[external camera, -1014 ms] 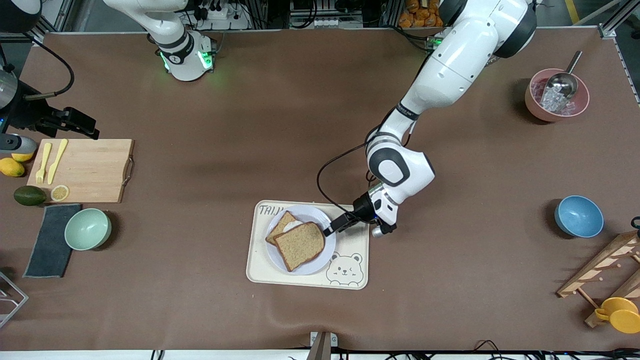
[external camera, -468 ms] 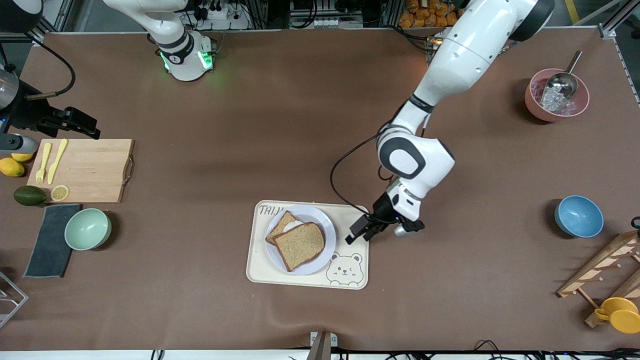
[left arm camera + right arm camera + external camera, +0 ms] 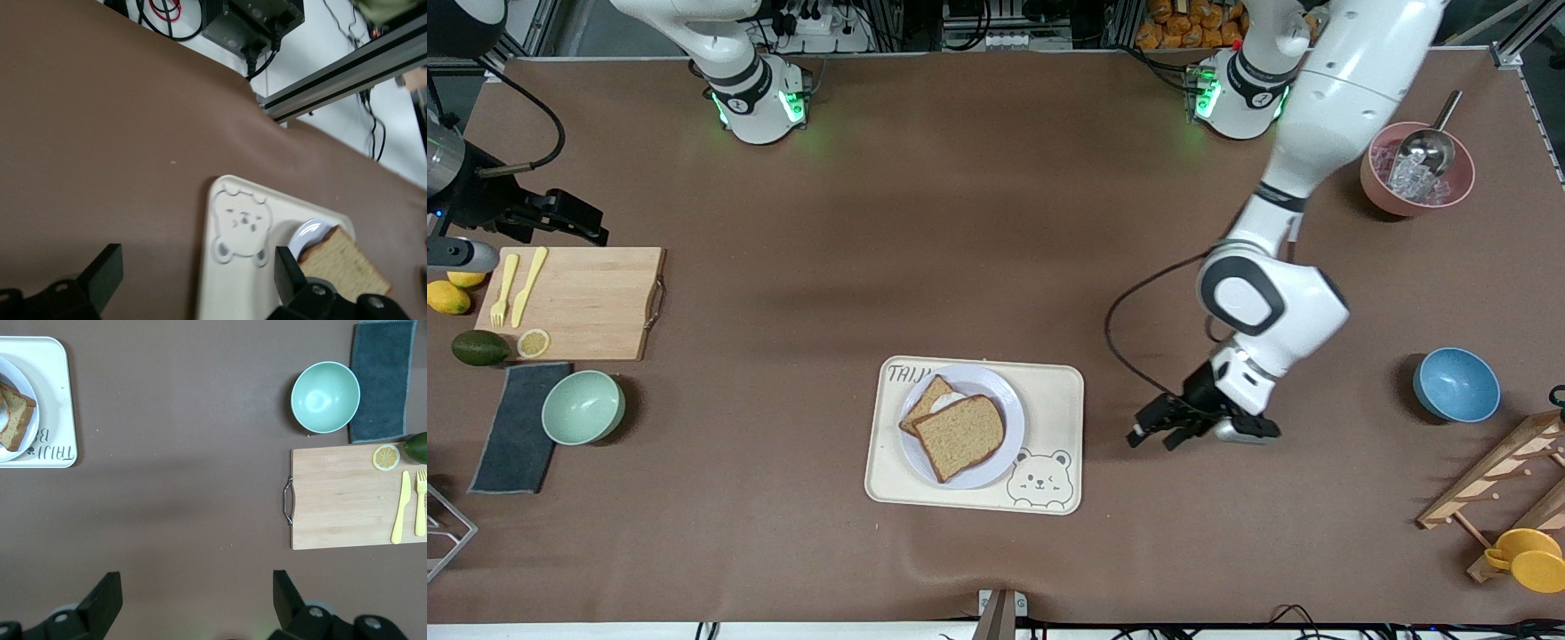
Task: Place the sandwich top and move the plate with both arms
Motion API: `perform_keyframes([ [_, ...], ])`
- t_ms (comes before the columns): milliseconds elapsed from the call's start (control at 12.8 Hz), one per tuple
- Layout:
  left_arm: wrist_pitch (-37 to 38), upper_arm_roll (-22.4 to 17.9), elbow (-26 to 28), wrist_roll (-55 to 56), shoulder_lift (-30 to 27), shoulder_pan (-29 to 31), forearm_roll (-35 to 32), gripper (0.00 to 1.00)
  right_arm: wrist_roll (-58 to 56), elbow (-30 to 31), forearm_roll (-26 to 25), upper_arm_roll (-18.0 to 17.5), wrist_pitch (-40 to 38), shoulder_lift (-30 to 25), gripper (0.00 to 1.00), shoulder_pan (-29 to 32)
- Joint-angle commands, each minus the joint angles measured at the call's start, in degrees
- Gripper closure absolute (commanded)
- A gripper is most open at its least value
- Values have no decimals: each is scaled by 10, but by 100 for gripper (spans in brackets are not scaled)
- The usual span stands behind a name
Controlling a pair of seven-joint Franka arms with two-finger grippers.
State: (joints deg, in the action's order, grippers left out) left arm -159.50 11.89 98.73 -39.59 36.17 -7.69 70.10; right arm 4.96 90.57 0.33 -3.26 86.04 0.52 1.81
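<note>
The sandwich top [image 3: 960,436], a plain brown slice, lies on another slice with egg [image 3: 931,398] on the lavender-white plate [image 3: 1007,404]. The plate sits on the cream bear-printed tray [image 3: 1060,391]. My left gripper [image 3: 1152,436] is open and empty over bare table beside the tray, toward the left arm's end. In the left wrist view its fingers [image 3: 197,257] frame bare table and the tray's bear end, with the plate [image 3: 310,233] and the sandwich top [image 3: 340,260] beyond the right-hand finger. My right gripper [image 3: 587,227] waits open, high over the right arm's end near the cutting board; its own view shows it [image 3: 195,583] over bare table.
A cutting board [image 3: 574,302] with fork, knife and lemon slice, a green bowl [image 3: 583,407] and a grey cloth [image 3: 516,427] sit at the right arm's end. A blue bowl [image 3: 1456,384], a pink bowl of ice [image 3: 1416,169] and a wooden rack [image 3: 1494,484] sit at the left arm's end.
The left gripper has drawn back from the plate's edge, off the tray, toward the left arm's end of the table. The bread and plate stayed put. The right arm barely moved.
</note>
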Motion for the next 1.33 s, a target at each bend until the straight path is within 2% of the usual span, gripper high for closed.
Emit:
perform_keyframes([
  [0, 79, 4, 54, -5, -56, 66, -108, 0, 7, -7, -11, 1, -7, 3, 0, -6],
  [312, 238, 3, 60, 46, -119, 159, -331, 0, 7, -7, -10, 1, -7, 2, 0, -6],
  [546, 323, 6, 54, 126, -181, 188, -487, 0, 13, -7, -4, 1, -17, -2, 0, -6],
  [702, 367, 16, 52, 154, -212, 208, -530, 0, 14, -7, -3, 1, -20, -1, 0, -6],
  [936, 433, 16, 30, 193, -246, 203, -597, 0, 17, -11, -4, 1, -14, -1, 0, -12],
  [1092, 469, 18, 16, 253, -273, 174, -659, 0, 16, -11, -4, 2, -14, -2, 0, -11],
  [1248, 500, 9, 13, 336, -304, 134, -682, 0, 16, -11, -4, 3, -16, -2, 0, -9],
])
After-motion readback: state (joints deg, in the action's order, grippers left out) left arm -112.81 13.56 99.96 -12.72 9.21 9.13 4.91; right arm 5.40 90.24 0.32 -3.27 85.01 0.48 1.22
